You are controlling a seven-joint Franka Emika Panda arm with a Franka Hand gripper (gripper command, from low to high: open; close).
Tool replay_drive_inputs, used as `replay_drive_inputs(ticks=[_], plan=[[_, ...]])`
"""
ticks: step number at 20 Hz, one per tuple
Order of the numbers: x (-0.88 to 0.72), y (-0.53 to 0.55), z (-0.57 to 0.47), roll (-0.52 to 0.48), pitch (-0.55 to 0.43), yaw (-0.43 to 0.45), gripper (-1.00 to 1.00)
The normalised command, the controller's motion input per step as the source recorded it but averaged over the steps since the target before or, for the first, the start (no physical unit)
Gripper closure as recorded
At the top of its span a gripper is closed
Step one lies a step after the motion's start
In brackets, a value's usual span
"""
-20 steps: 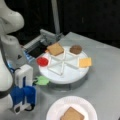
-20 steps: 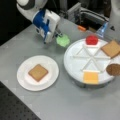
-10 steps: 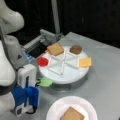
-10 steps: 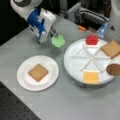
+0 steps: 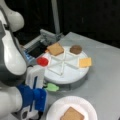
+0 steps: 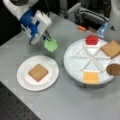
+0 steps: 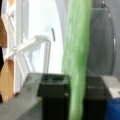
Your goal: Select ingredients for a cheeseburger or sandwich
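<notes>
**Green Round in Transit to Paper Plate**

The gripper is clamped on the green round, held edge-on between the jaws in the wrist view. It hangs above the table, just beside the paper plate, between that plate and the divided tray. One toast square lies on the plate. Good practice: keep the grip firm and centre the round over the toast. Against the earlier frames, the gripper has shifted slightly; all other pieces are unchanged.
</notes>
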Motion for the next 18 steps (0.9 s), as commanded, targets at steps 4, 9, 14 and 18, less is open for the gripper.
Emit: replay_drive_inputs(ticks=[4, 9, 14, 18], plan=[[0.3, 0.13, -0.02, -0.359, 0.062, 0.012, 1.0], [0.22, -0.02, -0.09, -0.385, -0.037, 0.012, 1.0], [0.16, -0.18, -0.13, -0.413, -0.023, 0.022, 1.0], [0.13, -0.12, -0.06, -0.311, 0.053, 0.063, 1.0]])
